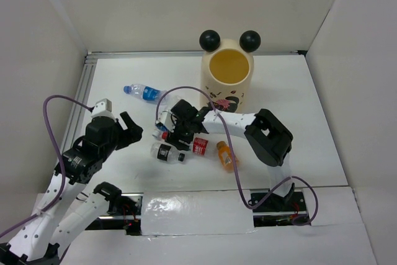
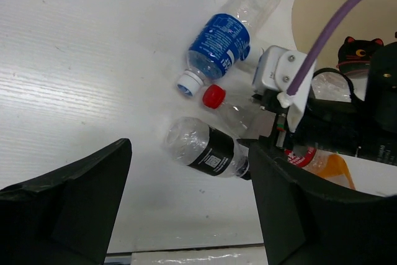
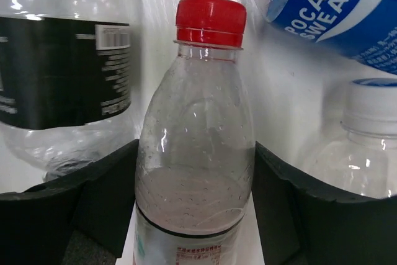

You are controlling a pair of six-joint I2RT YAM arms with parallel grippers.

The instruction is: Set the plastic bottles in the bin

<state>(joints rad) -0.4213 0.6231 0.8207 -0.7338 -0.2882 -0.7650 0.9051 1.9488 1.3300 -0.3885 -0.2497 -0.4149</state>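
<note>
When the top view is read outward from the arm bases, with 12 o'clock pointing away from them, the left claw (image 1: 132,131) comes first. Its jaws stand wide apart and hold nothing. It hangs over the white table (image 1: 111,175) at 9 o'clock of the bottle cluster.

Black-labelled bottle (image 1: 166,152): lies flat at 6 o'clock of the right claw (image 1: 181,127). Its long axis runs 10 to 4 o'clock, neck toward 4.

Orange bottle (image 1: 226,156): lies flat at 4 o'clock of the right claw, apart from it. Its long axis runs 11 to 5 o'clock.

Red-capped bottle (image 3: 195,91): lies on the table between the right claw's fingers. Its long axis runs 9 to 3 o'clock, cap toward 9. The jaws are partly closed, with one black pad against each flank of the clear body, below the shoulder.

White-capped bottle (image 3: 366,153): lies just beside the 12 o'clock finger, parallel to the gripped bottle, cap the same way.

Blue-labelled bottle (image 2: 220,44): lies flat at 11 o'clock of the right claw, its white cap just beside the red cap.

Far bottle (image 1: 141,92): also blue-labelled, well apart at 11 o'clock. Its long axis runs 9 to 3 o'clock, neck toward 9.

Bin (image 1: 211,88): stands upright at 1 o'clock, mouth up, near the right arm.
</note>
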